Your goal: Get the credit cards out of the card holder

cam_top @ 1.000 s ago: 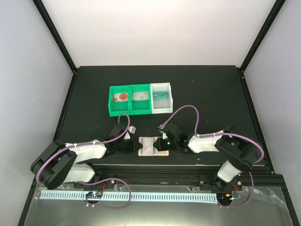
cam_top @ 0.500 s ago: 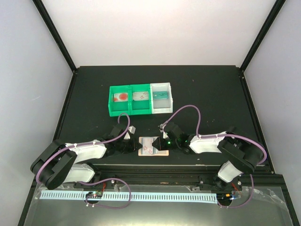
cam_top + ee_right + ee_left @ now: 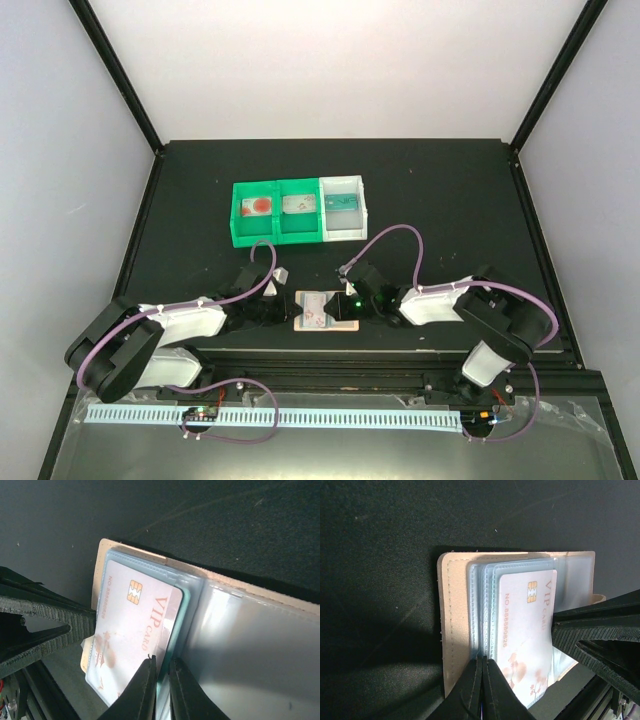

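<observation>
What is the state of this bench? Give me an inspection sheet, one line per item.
Surface: black table, matte.
Job's things: card holder lies open by the arms; VIP credit card sits in its clear sleeve, with a teal edge beneath.
Clutter: green-and-white bin at the back, a card in each compartment.
Grippers: left gripper shut on the card holder's sleeve edge; right gripper shut on the VIP credit card's edge.
Cables: purple cables arch above both arms, off the card holder.
Surroundings: white walls, black frame.

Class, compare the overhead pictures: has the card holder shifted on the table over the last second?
No. The card holder lies in the same spot, just nearer than the green-and-white tray, unchanged against it.
</observation>
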Robot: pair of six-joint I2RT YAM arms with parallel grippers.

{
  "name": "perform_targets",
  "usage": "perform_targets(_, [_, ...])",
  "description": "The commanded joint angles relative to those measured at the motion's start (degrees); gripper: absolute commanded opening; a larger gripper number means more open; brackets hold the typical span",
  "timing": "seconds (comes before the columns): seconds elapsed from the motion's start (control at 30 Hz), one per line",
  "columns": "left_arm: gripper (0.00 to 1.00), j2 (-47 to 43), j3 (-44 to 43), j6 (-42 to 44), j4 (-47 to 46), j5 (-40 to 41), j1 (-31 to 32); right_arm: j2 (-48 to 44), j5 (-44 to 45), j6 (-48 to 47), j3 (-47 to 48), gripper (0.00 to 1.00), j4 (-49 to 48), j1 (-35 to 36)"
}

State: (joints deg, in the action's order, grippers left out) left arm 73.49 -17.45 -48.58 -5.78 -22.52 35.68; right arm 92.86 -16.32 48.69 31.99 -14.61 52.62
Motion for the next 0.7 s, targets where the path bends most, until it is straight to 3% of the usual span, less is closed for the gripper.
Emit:
perform_targets(0.0, [0.04,0.60,0.58,0.52,3.94,3.02,-0.07,-0.05,4.08,-1.44,0.57,0.08,3.65,0.11])
perform_targets(0.37, [0.09,0.25,0.58,0.43,5.05,3.78,-0.02,-6.68,11.24,-3.56,1.61,0.08,13.06,0.11])
perform_targets(0.67, [0.11,-3.95,0.25,-1.09,5.56,1.88,0.00,-6.02,2.27,-0.79,-1.07,0.13,1.04,0.11])
